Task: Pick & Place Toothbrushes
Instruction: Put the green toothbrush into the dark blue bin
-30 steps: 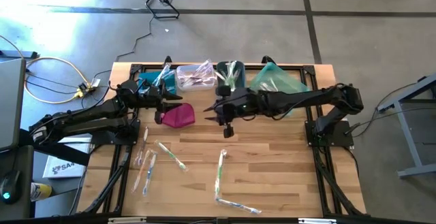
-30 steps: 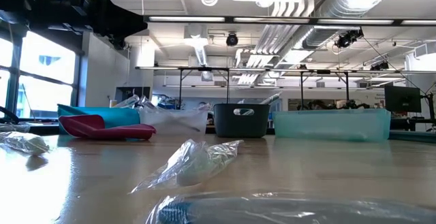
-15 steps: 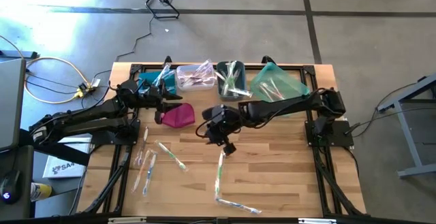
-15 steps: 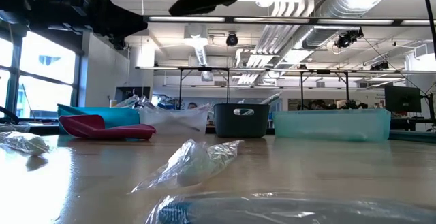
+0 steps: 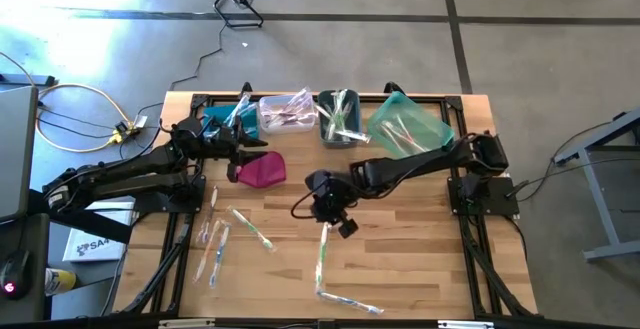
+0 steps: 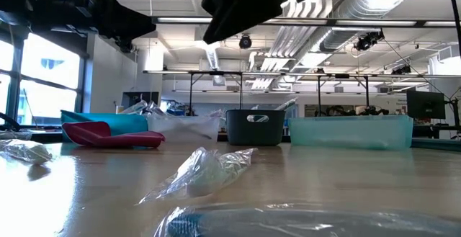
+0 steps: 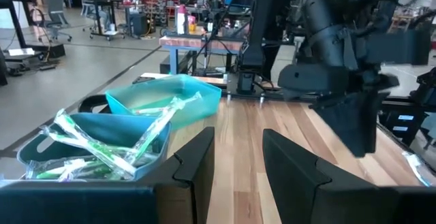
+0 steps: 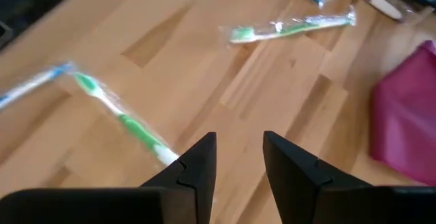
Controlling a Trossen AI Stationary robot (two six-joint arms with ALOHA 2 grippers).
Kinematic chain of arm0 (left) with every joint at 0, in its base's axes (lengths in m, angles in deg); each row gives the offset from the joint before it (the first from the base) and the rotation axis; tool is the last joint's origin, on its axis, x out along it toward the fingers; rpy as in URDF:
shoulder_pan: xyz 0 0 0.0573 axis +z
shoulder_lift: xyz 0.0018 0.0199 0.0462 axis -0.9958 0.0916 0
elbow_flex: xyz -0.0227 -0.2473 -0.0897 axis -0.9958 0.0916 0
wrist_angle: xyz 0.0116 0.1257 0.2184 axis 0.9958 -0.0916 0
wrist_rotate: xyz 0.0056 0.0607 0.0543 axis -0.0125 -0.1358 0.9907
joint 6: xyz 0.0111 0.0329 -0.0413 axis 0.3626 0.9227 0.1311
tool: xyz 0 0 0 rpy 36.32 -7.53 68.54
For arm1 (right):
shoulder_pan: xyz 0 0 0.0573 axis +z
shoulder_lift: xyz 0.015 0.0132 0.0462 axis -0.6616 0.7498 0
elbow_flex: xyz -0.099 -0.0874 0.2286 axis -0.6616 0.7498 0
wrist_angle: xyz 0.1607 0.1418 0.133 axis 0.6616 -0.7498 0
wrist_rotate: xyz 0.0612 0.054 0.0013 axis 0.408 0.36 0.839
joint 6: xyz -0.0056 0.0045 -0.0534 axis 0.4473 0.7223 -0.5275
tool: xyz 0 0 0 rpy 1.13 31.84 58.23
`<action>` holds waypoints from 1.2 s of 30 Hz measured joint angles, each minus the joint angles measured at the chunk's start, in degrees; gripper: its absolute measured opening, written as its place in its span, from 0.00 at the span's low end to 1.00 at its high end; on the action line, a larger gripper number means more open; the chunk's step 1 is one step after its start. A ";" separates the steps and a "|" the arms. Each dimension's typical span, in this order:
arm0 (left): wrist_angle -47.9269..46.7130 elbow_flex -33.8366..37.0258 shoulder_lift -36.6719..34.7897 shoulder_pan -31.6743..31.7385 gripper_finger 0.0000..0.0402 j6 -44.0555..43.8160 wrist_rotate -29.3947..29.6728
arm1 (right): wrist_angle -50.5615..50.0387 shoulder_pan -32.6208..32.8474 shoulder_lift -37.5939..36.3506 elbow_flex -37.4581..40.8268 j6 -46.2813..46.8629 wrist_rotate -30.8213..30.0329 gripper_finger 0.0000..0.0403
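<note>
Several wrapped toothbrushes lie flat on the wooden table: a green one (image 5: 323,254) (image 8: 122,118) near the middle, another green one (image 5: 250,227) (image 8: 293,28) to its left, a blue one (image 5: 350,301) at the near edge, and more (image 5: 212,249) at the near left. My right gripper (image 5: 343,226) (image 8: 238,159) hangs open, tipped down, above the far end of the middle green toothbrush. My left gripper (image 5: 240,159) (image 7: 238,159) stands open and level at the far left, nothing between its fingers.
Along the far edge stand a blue bin (image 5: 220,121), a clear bin (image 5: 288,112), a grey bin (image 5: 338,119) and a teal bin (image 5: 405,121), each holding toothbrushes. A magenta pouch (image 5: 262,169) lies by my left gripper. Bare wood lies to the near right.
My right gripper has come away from the grey bin toward the table's near edge and down, tipping its fingers downward, and now hangs over the middle green toothbrush. The toothbrushes have not moved.
</note>
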 joint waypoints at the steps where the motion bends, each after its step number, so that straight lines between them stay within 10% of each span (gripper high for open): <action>1: -0.01 0.00 0.02 0.00 0.30 -0.17 0.00 | 0.39 0.33 0.47 0.17 -0.06 -1.13 0.29; 16: -1.34 0.00 0.03 0.00 0.30 -0.21 -0.12 | -2.56 2.57 11.03 0.43 0.20 3.05 0.46; 36: -1.78 0.00 0.09 0.00 0.30 -0.23 0.02 | 0.39 2.42 17.02 0.28 -0.83 4.22 0.41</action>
